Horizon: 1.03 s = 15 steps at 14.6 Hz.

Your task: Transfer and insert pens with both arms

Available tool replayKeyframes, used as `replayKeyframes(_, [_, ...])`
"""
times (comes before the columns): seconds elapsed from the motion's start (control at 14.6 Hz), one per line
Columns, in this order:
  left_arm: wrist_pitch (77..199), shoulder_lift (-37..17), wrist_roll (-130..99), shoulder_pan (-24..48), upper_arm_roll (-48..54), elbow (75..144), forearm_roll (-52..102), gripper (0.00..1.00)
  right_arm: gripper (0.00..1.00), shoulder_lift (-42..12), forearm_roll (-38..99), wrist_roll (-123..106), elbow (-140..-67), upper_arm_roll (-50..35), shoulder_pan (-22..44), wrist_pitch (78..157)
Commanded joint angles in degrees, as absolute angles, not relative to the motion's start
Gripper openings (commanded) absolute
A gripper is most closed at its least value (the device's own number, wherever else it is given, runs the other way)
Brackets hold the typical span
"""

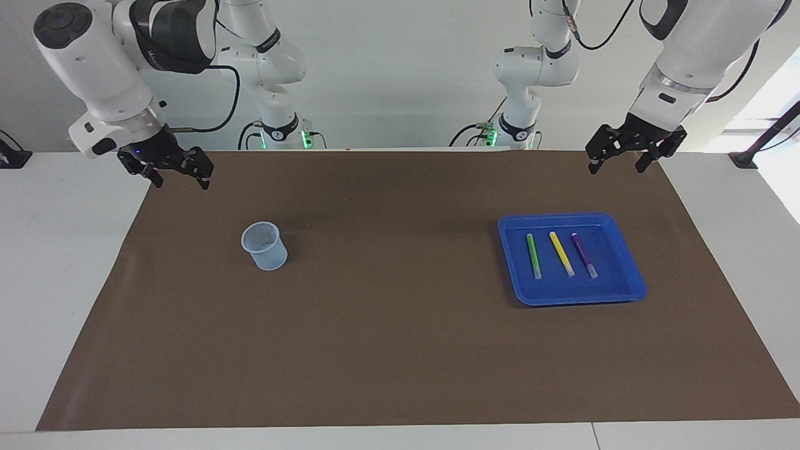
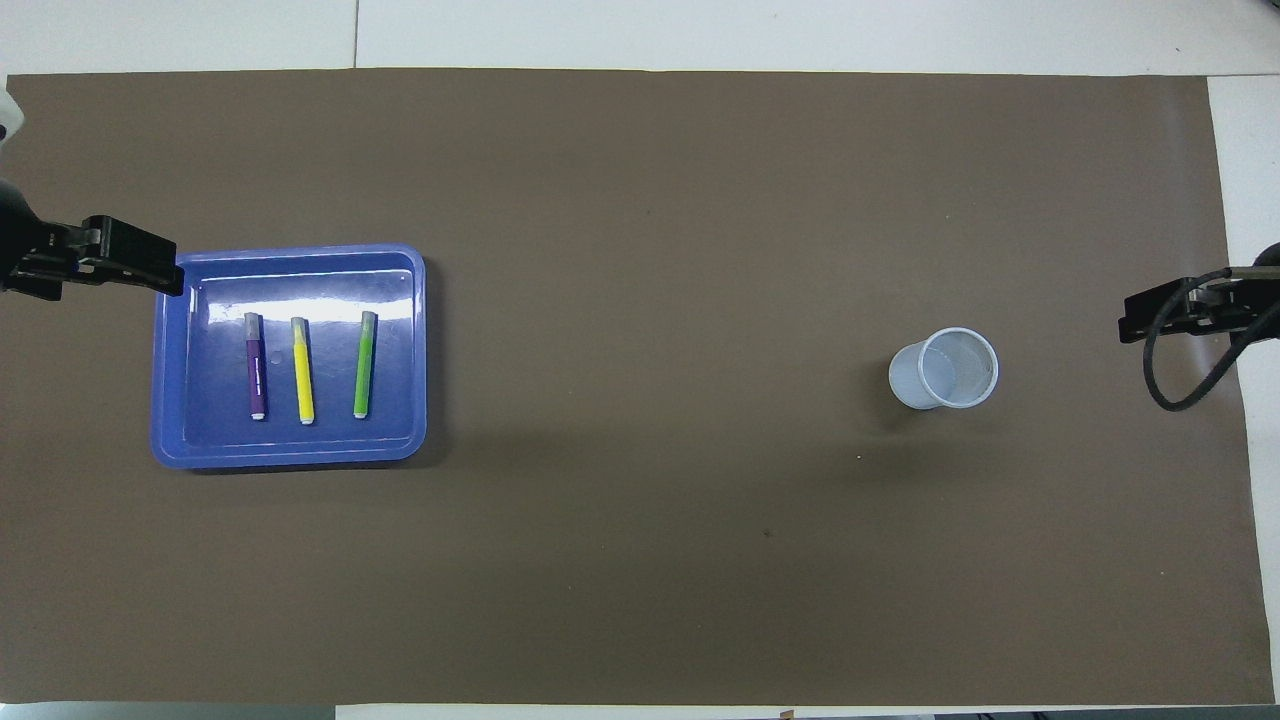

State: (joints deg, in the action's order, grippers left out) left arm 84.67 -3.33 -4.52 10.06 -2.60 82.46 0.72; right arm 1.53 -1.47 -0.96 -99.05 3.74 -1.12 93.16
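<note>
Three pens lie side by side in a blue tray (image 1: 572,298) (image 2: 290,455) toward the left arm's end of the table: a green pen (image 1: 534,255) (image 2: 364,364), a yellow pen (image 1: 561,253) (image 2: 302,370) and a purple pen (image 1: 584,255) (image 2: 255,366). A pale mesh cup (image 1: 265,246) (image 2: 945,368) stands upright and empty toward the right arm's end. My left gripper (image 1: 617,167) (image 2: 150,270) hangs open over the mat's edge by the tray, holding nothing. The right gripper (image 1: 180,181) (image 2: 1150,318) hangs open over the mat's edge, apart from the cup.
A brown mat (image 1: 400,350) (image 2: 640,560) covers most of the white table (image 1: 56,281). Two smaller white arm bases with green lights (image 1: 284,134) stand at the robots' edge. A black cable loop (image 2: 1185,380) hangs by the right gripper.
</note>
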Motion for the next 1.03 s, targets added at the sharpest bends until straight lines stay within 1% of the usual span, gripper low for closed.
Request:
replayKeyframes(0.0, [85.8,-2.5,-4.4,10.3,-3.0,83.8,0.4,1.00,1.00,2.0,-0.6,-1.2,-99.0,3.7,-1.6,92.2])
replayKeyframes(0.96, [84.3,-2.2,-4.4,10.9,-2.9,84.4,0.9,1.00,1.00,2.0,-0.6,-1.2,-99.1,3.7,-1.6,92.2])
